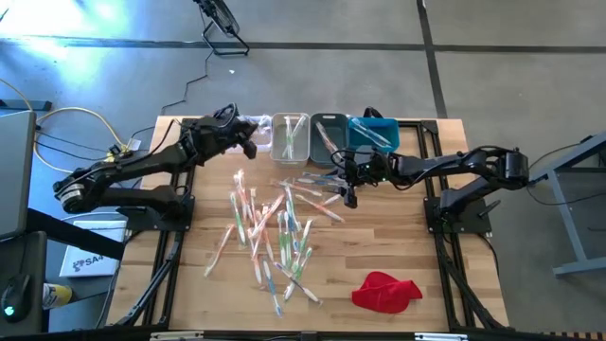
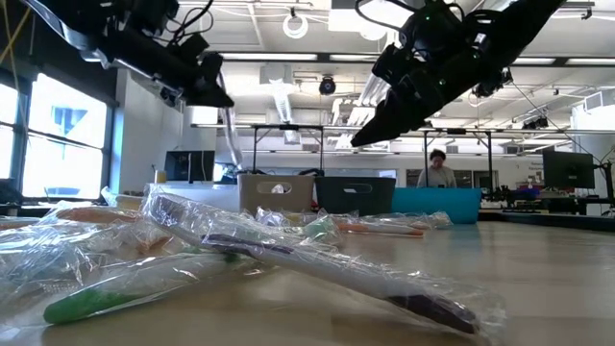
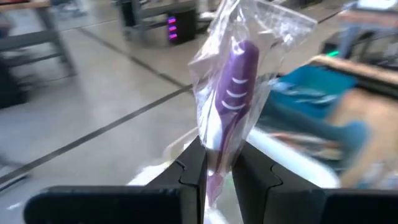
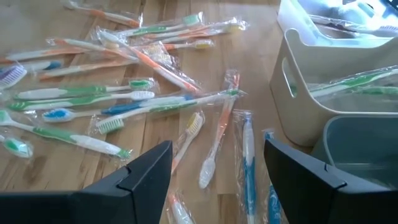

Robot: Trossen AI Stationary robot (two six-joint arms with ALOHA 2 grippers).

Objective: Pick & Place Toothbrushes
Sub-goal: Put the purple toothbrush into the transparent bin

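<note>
A wooden counter point(image 1: 398, 237) carries a loose heap of wrapped toothbrushes point(image 1: 275, 237) spread across its middle. Along its far edge stands a row of small bins point(image 1: 327, 137), some with toothbrushes already inside. A red cloth point(image 1: 386, 290) lies near the front right. The left hand point(image 1: 248, 135) hangs over the far left end of the bins, clenched on a purple toothbrush point(image 3: 231, 112) in clear wrap. The right hand point(image 4: 217, 171) hovers above the heap beside the bins, released and holding nothing.
</note>
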